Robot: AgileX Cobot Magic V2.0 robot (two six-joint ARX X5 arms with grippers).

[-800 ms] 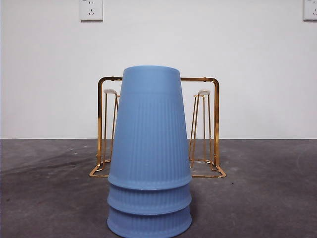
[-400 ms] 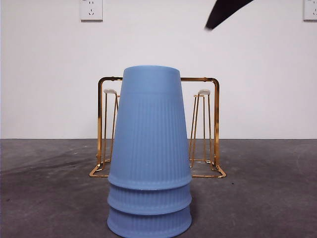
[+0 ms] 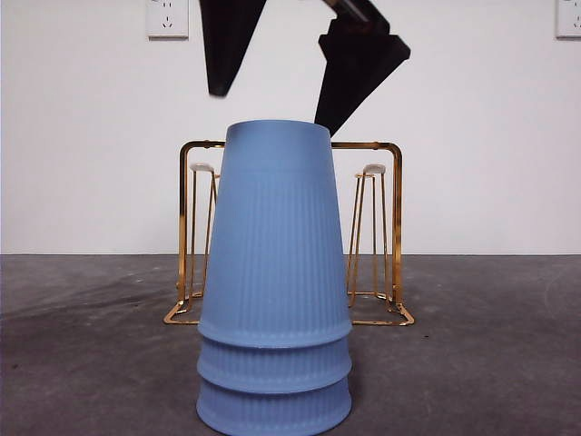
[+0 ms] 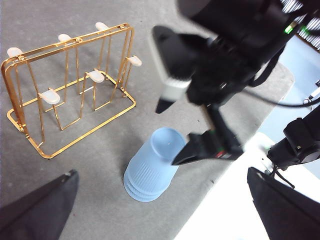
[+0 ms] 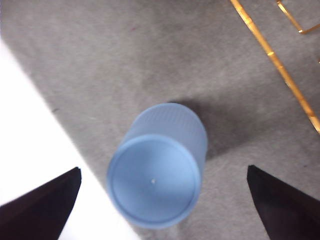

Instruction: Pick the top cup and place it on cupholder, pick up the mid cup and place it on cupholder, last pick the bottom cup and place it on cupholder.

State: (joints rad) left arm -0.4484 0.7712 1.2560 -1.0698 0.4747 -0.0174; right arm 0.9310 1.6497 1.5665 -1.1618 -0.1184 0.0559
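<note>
Fingers of the right gripper hang spread at twelve o'clock over the top cup, presumably to straddle it for the cupholder.

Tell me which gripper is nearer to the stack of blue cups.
The right gripper is nearer: it hangs open directly above the stack of blue cups, jaws either side of the top cup. The left gripper waits farther off, open, looking down on the stack from a distance.
</note>
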